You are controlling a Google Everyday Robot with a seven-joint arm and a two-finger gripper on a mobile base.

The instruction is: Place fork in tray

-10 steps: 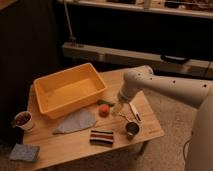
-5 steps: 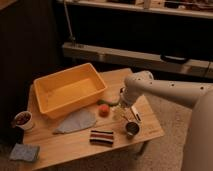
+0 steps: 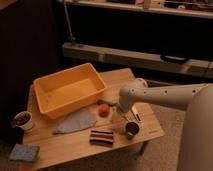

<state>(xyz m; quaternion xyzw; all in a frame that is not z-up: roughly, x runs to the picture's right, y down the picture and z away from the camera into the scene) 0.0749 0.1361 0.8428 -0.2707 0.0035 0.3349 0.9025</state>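
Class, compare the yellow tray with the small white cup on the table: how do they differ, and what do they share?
The tray is yellow-orange and rectangular; the cup is white and round. The tray is far bigger than the cup. The tray looks empty; the cup holds something dark. Both stand upright on the table, open-topped. The gripper is low over the table right of the tray, jaws open.

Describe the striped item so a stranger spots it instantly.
From the yellow tray, come forward past the grey cloth to the front edge of the table. The striped item lies there, left of the metal cup beside the gripper. Only it bears red-and-white bands.
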